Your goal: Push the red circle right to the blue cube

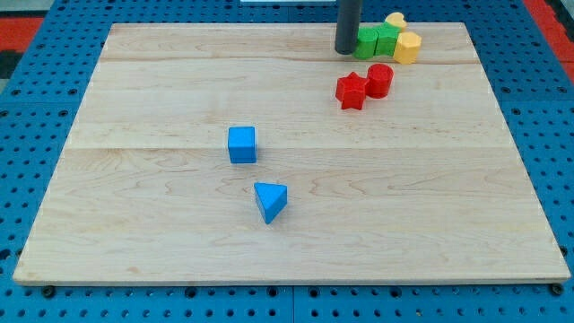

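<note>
The red circle (380, 80), a short cylinder, stands at the view's upper right, touching a red star-shaped block (352, 91) on its left. The blue cube (241, 144) sits near the board's middle, well to the left of and below the red circle. My tip (345, 51) is the lower end of the dark rod, at the view's top. It is above and a little left of the red circle, not touching it, and just left of the green blocks.
Two green blocks (377, 41) lie side by side at the view's top right, with a yellow block (408, 47) on their right and another yellow block (395, 20) behind. A blue triangle (270, 201) lies below the blue cube. The wooden board (134, 224) rests on a blue pegboard.
</note>
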You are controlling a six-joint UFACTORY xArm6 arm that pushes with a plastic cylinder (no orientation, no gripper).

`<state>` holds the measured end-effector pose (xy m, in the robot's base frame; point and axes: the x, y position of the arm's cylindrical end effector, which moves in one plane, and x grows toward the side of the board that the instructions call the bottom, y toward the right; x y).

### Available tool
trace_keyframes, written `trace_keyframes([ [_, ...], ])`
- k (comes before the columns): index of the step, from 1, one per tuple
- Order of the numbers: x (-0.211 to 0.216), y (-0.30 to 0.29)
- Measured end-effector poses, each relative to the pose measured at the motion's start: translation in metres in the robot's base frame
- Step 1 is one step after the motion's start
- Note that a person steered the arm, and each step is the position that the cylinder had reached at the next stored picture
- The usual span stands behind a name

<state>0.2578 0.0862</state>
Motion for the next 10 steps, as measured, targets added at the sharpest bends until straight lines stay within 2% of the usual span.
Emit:
trace_keyframes([
  [1, 0.02, 0.005],
  [4, 0.02, 0.006],
  [7, 0.06, 0.06],
  [9, 0.092, 0.049],
  [10, 0.091, 0.0],
])
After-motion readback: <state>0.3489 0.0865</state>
